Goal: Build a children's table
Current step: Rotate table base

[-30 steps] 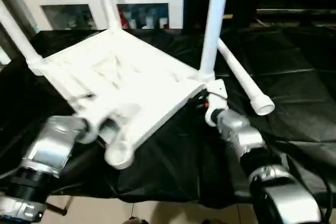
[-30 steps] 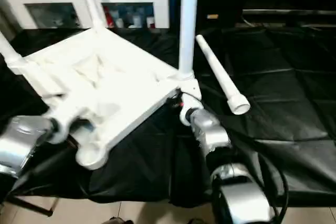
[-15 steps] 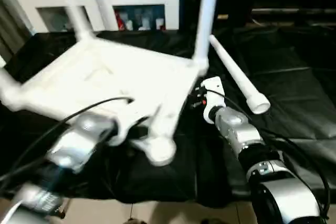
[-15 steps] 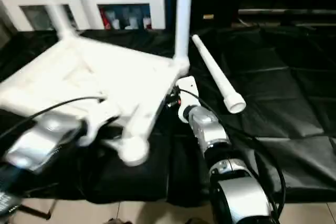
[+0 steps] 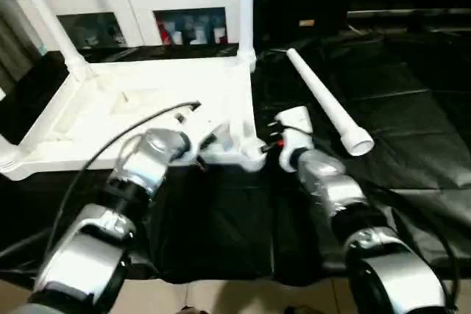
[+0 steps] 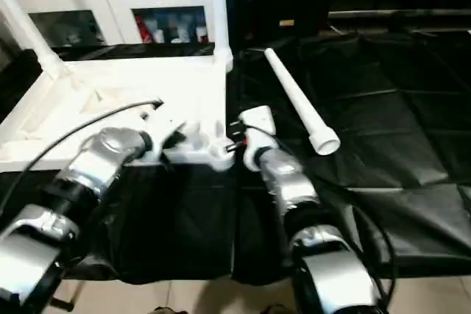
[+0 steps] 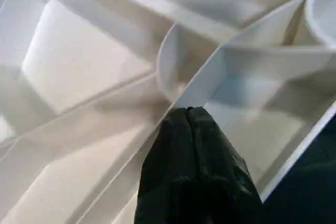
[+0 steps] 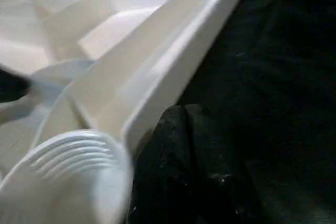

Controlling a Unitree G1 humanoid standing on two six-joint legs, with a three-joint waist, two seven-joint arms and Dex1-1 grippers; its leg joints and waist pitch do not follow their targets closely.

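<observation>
Upturned white plastic square table top (image 5: pixel 147 108) with ribbed underside, left gripper (image 7: pixel 190 116) pinching a rib, right gripper (image 8: pixel 184 116) closed at its rim, loose white tubular leg (image 5: pixel 324 101) on black cloth (image 5: pixel 412 108)

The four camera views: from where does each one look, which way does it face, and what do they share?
Left eye view: on the head, facing forward and down at the upturned table top, the loose leg and both silver forearms.
Right eye view: beside it, same scene, slightly shifted.
Left wrist view: on the left wrist, along the shut left gripper into the ribbed underside.
Right wrist view: on the right wrist, along the shut right gripper at the top's rim, with an empty corner socket near.
Shared: all views show the table top.
</observation>
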